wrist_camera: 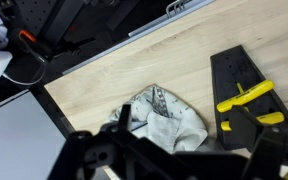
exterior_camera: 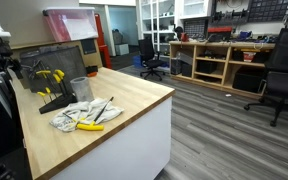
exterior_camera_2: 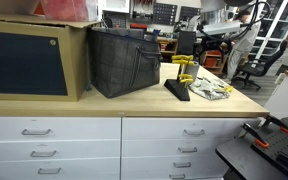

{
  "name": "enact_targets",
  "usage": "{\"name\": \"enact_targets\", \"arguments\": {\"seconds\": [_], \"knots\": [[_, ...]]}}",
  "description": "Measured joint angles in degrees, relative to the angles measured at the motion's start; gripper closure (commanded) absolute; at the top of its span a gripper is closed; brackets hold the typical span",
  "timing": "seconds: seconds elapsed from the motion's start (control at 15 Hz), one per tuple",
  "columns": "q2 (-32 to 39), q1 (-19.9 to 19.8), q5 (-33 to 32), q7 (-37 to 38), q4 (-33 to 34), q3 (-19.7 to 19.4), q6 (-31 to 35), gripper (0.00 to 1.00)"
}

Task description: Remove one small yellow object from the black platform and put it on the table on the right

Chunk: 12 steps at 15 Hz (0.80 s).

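A black platform (wrist_camera: 232, 75) lies on the wooden table (wrist_camera: 104, 85) with small yellow tools (wrist_camera: 246, 97) on it. It also shows in both exterior views (exterior_camera: 52, 100) (exterior_camera_2: 177, 91), with yellow tools (exterior_camera: 52, 74) (exterior_camera_2: 184, 68) standing above it. My gripper (wrist_camera: 181, 135) hangs above the table, open and empty, its dark fingers to either side of a crumpled grey-white cloth (wrist_camera: 166, 118). The right finger is close to the platform's near edge. The arm (exterior_camera_2: 222, 30) reaches in from the side of the table.
The cloth (exterior_camera: 76, 113) lies next to the platform, with a yellow tool (exterior_camera: 90, 126) and a dark tool on it. A grey cup (exterior_camera: 80, 88) stands behind. A black bag (exterior_camera_2: 124, 60) and a cardboard box (exterior_camera_2: 24, 60) stand on the table. The table's edge (wrist_camera: 54, 105) is near.
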Motion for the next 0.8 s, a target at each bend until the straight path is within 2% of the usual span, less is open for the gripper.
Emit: {"name": "enact_targets", "arguments": {"seconds": [0.47,0.8], "knots": [[2.5,0.4,-5.2,17.5,-7.3,0.0,14.9,0.00],[5.5,1.5,-12.3,28.8,-7.6,0.0,18.7,0.00]]}}
